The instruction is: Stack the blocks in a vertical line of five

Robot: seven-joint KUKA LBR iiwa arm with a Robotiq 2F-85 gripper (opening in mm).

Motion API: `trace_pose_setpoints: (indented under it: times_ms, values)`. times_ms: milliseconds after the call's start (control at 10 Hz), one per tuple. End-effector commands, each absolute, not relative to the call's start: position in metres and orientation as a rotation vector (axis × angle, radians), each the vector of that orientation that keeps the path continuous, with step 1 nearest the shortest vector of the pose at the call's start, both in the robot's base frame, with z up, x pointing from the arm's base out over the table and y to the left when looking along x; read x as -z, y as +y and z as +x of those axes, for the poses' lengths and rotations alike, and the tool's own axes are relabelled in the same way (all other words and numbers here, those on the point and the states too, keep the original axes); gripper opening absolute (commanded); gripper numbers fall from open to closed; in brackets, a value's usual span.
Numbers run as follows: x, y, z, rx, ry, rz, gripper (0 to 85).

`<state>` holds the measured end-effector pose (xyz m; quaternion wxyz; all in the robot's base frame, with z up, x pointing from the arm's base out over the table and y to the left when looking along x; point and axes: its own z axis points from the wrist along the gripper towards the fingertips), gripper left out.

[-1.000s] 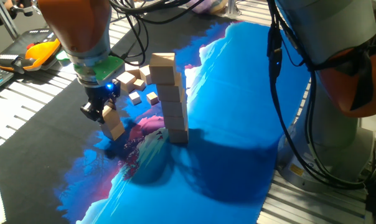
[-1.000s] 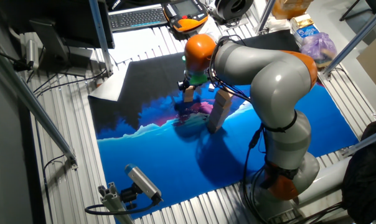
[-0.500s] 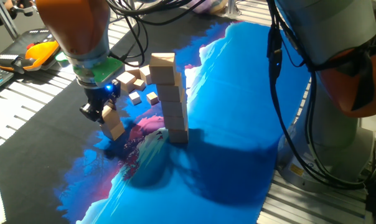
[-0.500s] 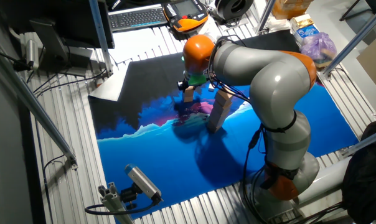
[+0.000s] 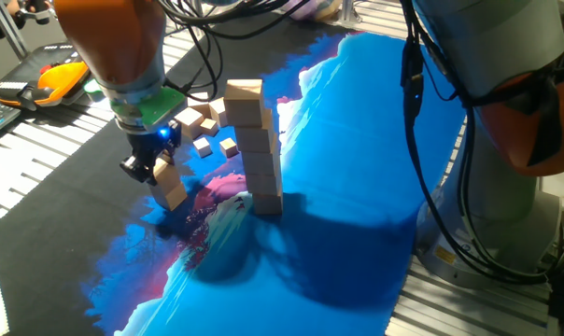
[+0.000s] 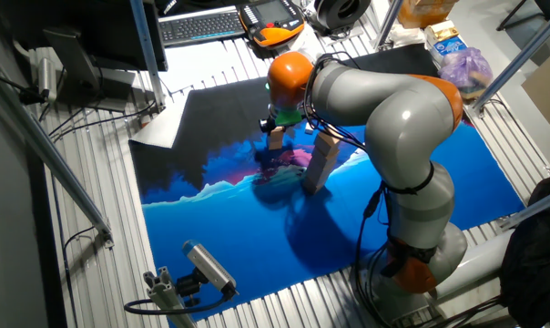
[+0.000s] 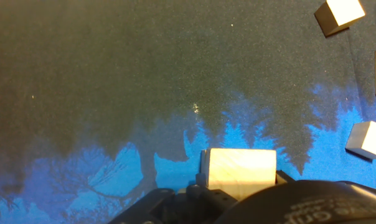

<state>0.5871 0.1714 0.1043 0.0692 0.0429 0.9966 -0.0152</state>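
Observation:
My gripper (image 5: 157, 172) is shut on a small tan block (image 5: 162, 170) low over the mat, left of the tower. A second tan block (image 5: 173, 194) sits right under the held one; I cannot tell if they touch. In the hand view the held block (image 7: 240, 172) sits between the fingers at the bottom edge. A tower of several tan blocks (image 5: 256, 149) stands upright to the right of the gripper, and it also shows in the other fixed view (image 6: 320, 160) beside the gripper (image 6: 276, 138).
Loose tan blocks (image 5: 204, 121) lie behind the gripper where the black and blue parts of the mat meet; some show in the hand view (image 7: 339, 14) at the right edge. The blue mat (image 5: 357, 187) spreads right. Cables (image 5: 422, 140) and the arm's base (image 5: 506, 168) stand at the right.

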Motion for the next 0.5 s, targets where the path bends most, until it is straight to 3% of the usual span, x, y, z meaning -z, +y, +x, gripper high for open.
trace_pose_setpoints:
  times_ms: [0, 200, 300, 400]
  values:
    - [-0.1044, 0.1713, 0.5870, 0.046, 3.000, 0.129, 51.0]
    - [-0.1044, 0.1713, 0.5870, 0.054, 2.996, 0.142, 51.0]
    - [-0.1045, 0.1713, 0.5870, 0.062, 2.993, 0.153, 68.0]
    - [-0.1044, 0.1712, 0.5870, 0.068, 2.991, 0.157, 68.0]
